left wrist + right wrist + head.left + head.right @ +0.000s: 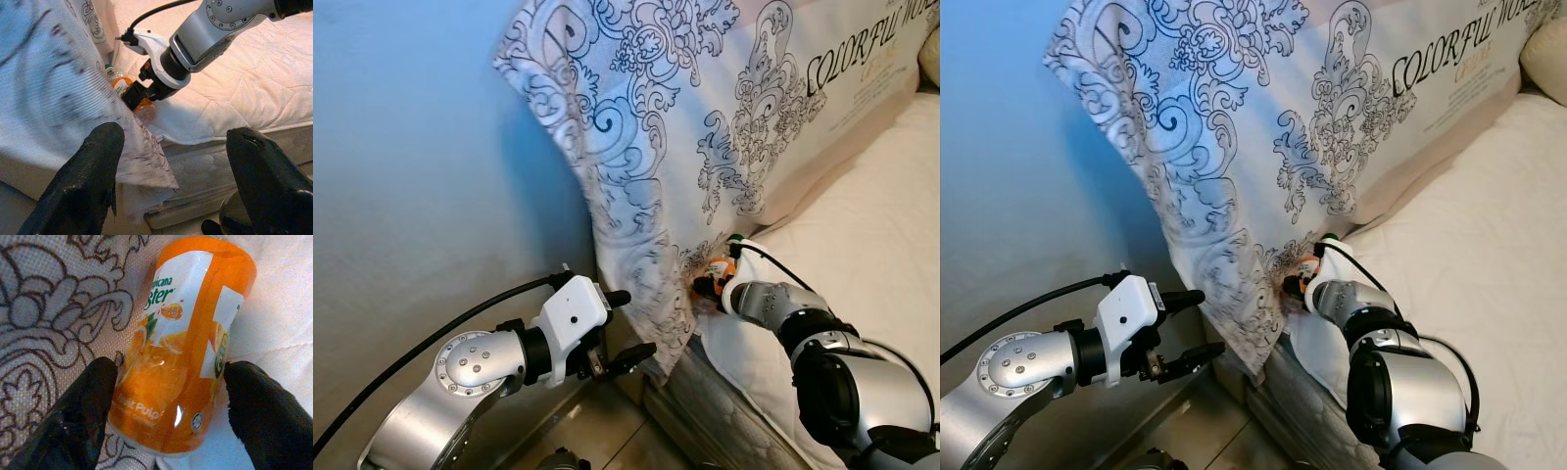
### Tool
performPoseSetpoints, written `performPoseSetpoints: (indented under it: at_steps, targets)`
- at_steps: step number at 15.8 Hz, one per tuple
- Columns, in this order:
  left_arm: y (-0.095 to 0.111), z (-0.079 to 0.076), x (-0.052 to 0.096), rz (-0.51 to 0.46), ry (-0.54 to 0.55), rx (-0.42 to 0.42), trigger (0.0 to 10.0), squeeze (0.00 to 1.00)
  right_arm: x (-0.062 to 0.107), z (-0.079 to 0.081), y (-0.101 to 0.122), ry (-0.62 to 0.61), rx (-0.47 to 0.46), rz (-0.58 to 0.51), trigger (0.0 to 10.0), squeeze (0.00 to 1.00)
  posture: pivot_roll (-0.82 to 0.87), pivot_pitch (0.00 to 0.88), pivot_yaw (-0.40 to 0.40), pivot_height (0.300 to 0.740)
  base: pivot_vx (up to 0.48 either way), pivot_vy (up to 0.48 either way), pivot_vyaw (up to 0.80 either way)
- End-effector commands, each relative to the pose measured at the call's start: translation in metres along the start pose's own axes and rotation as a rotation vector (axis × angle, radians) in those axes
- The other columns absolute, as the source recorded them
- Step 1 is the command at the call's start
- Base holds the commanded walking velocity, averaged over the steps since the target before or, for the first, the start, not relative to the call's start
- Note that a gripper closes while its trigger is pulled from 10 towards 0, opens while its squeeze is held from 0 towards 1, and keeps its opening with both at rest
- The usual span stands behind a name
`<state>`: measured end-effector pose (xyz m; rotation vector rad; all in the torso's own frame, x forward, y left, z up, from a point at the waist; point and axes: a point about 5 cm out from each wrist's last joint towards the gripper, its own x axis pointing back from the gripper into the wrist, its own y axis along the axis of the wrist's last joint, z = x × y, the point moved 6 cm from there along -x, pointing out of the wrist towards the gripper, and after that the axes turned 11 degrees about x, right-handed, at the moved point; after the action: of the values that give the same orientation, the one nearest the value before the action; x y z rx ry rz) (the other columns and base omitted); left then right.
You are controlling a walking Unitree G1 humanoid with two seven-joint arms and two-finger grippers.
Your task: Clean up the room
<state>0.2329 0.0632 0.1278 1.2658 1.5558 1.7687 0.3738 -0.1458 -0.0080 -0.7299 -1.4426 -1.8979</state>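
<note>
A bed with a cream quilted mattress [871, 245] is carrying an orange plastic juice bottle [183, 352], lying at its edge against a large white pillow with grey scrollwork [705, 108].

An orange juice bottle [183, 347] sits between the two black fingers of the right gripper [168, 396], one pad on each side of its body, both touching or very nearly so. It is clear plastic with an orange-and-white label showing cut oranges and partial print, and a green cap [108, 68] at the end away from the gripper. The bottle lies tilted on the white mattress [891, 245] at its corner, pressed against the patterned grey-and-white bedcover [1234, 127] that hangs beside it, just ahead of the right wrist.
</note>
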Motion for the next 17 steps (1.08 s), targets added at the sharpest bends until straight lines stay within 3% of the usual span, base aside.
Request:
performPoseSetpoints:
  at_steps: [1, 2, 3, 5, 12, 15, 16, 17]
  targets:
    - [-0.002, 0.001, 0.000, 0.014, 0.004, -0.016, 10.0, 0.00, -0.001, 0.002, -0.005, 0.018, -0.041, 0.006, 3.2, 0.00, 0.14, 0.064, 0.021, 0.740, 0.000, 0.000, 0.00]
    - [-0.002, 0.001, 0.000, 0.015, 0.005, -0.016, 10.0, 0.00, -0.002, 0.003, -0.006, 0.021, -0.031, 0.010, 3.4, 0.00, 0.14, 0.064, 0.021, 0.740, 0.000, 0.000, 0.00]
    - [-0.002, 0.001, -0.001, 0.015, 0.007, -0.019, 10.0, 0.00, -0.002, 0.003, -0.007, 0.025, -0.026, 0.005, 1.6, 0.00, 0.13, 0.057, 0.021, 0.740, 0.000, 0.000, 0.00]
    - [-0.002, 0.002, -0.002, 0.017, 0.007, -0.024, 10.0, 0.00, -0.002, 0.002, -0.007, 0.030, -0.041, 0.001, 0.0, 0.00, 0.13, 0.049, 0.022, 0.740, 0.000, 0.000, 0.00]
    - [-0.003, 0.005, -0.003, 0.023, 0.010, -0.031, 10.0, 0.00, -0.001, -0.006, -0.010, 0.010, -0.091, 0.011, 0.0, 0.00, 0.13, 0.043, 0.026, 0.740, 0.000, 0.000, 0.00]
    - [-0.003, 0.005, -0.004, 0.023, 0.010, -0.034, 10.0, 0.00, 0.000, -0.005, -0.004, 0.020, -0.042, -0.016, 0.0, 0.00, 0.12, 0.045, 0.028, 0.740, 0.000, 0.000, 0.00]
    - [-0.003, 0.005, -0.004, 0.023, 0.010, -0.035, 10.0, 0.00, 0.000, -0.005, 0.001, 0.021, -0.019, -0.047, 5.1, 0.00, 0.12, 0.045, 0.028, 0.740, 0.000, 0.000, 0.00]
    - [-0.003, 0.005, -0.004, 0.025, 0.010, -0.037, 10.0, 0.00, 0.000, -0.004, 0.004, 0.028, 0.003, -0.058, 10.0, 1.00, 0.12, 0.046, 0.028, 0.740, 0.000, 0.000, 0.00]
